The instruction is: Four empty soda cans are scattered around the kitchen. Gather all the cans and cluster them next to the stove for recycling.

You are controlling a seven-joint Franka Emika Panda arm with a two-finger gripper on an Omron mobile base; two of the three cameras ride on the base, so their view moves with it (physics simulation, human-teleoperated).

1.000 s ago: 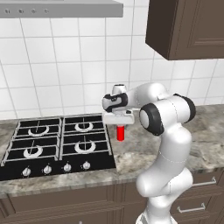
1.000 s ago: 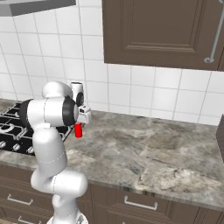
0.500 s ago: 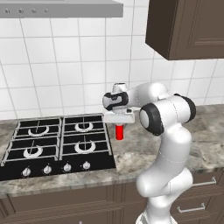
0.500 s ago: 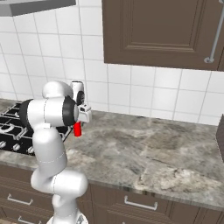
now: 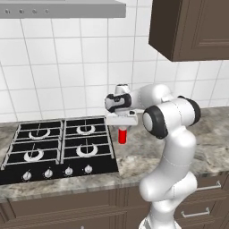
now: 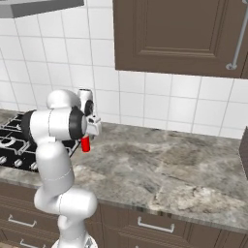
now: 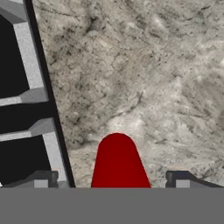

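A bright red soda can stands upright on the grey marbled counter, just off the right edge of the black stove. My gripper hangs straight over it, pointing down. In the hand view the can rises between my two fingertips, which stand far apart with a gap on each side of it, so the gripper is open. The stove's edge and grates run along the left of that view. From the right base view the can shows below the hand, beside the stove.
Bare marbled counter stretches to the right of the can. A white tiled wall backs the counter, with a range hood over the stove and dark wooden wall cabinets above. Drawers sit below the counter.
The jaws have spread apart and let go of the red can, which stays standing on the counter. The arm itself has risen slightly.
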